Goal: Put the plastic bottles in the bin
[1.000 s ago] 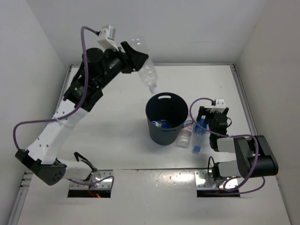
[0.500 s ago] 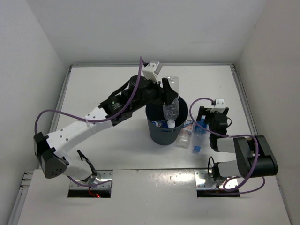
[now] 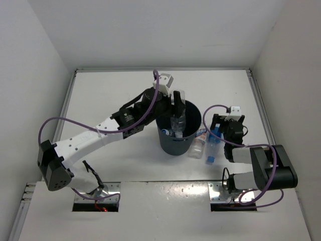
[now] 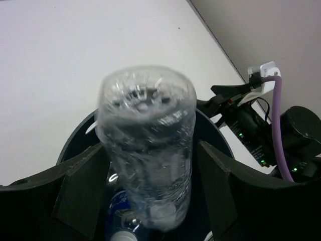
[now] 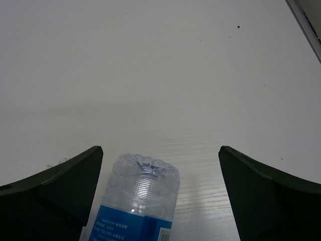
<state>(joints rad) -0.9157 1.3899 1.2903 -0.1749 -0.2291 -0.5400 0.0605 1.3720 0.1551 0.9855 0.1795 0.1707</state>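
The dark grey bin [image 3: 178,131] stands mid-table. My left gripper [image 3: 176,106] hangs over its mouth, open. A clear plastic bottle [image 4: 148,145] sits cap-down and blurred between the fingers [image 4: 80,191], with a gap on each side, its lower half inside the bin's rim [image 4: 75,143]. Another bottle with a blue label [image 4: 118,206] lies at the bin's bottom. Two more bottles [image 3: 198,145] [image 3: 212,144] lie on the table just right of the bin. My right gripper [image 3: 220,129] is wide open, low over the blue-labelled bottle [image 5: 143,196], whose cap points away from it.
White walls enclose the table on three sides. The right arm [image 4: 251,135] with its purple cable sits close to the bin's right side. A metal rail [image 5: 306,20] runs along the table's right edge.
The left arm swung the bottle from the back left down over the bin, and its jaws have spread off the bottle, which now sinks into the bin. The right arm has not moved.
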